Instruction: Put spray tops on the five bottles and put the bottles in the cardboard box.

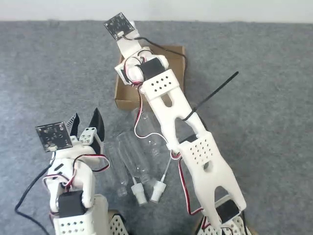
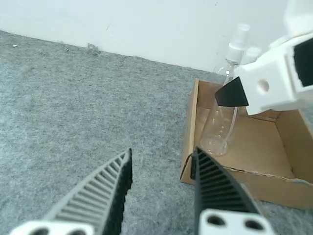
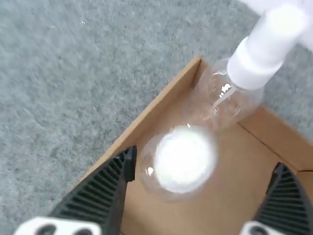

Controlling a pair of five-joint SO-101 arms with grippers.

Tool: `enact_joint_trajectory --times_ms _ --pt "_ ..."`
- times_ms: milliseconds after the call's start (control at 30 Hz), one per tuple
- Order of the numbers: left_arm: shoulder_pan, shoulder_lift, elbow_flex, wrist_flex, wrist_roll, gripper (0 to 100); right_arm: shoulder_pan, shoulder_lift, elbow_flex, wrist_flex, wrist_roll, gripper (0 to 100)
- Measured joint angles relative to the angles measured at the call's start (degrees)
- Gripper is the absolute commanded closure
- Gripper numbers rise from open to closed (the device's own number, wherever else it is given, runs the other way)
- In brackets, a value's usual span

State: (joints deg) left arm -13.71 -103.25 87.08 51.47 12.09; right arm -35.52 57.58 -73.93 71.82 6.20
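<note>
Left gripper (image 1: 86, 113): fingers spread, nothing between them. Loose bottles (image 1: 132, 155) lie flat just beside its fingers. Right gripper (image 3: 205, 159): fingers released wide, a capped bottle (image 3: 182, 157) upright between them inside the cardboard box (image 3: 164, 100). Judged: boxing step. Next move calls for lifting clear without tipping it.

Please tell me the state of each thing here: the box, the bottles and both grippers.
left gripper, open, empty.
right gripper, open, over the box.
cardboard box, open.
bottle under the right gripper, upright in the box, spray top on.
second bottle in the box, upright, spray top on.
bottles on the table, lying on their sides.
</note>
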Motion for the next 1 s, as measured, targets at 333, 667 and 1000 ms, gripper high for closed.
enact_joint_trajectory --times_ms 333,667,1000 --pt "0.0 0.0 0.0 0.0 0.0 82 0.1 0.0 -2.5 2.6 0.0 63.3" --pt "0.0 0.0 0.0 0.0 0.0 82 0.1 0.0 -11.3 11.2 0.0 63.3" --pt "0.0 0.0 0.0 0.0 0.0 82 0.1 -0.2 -19.1 23.6 0.1 63.3"
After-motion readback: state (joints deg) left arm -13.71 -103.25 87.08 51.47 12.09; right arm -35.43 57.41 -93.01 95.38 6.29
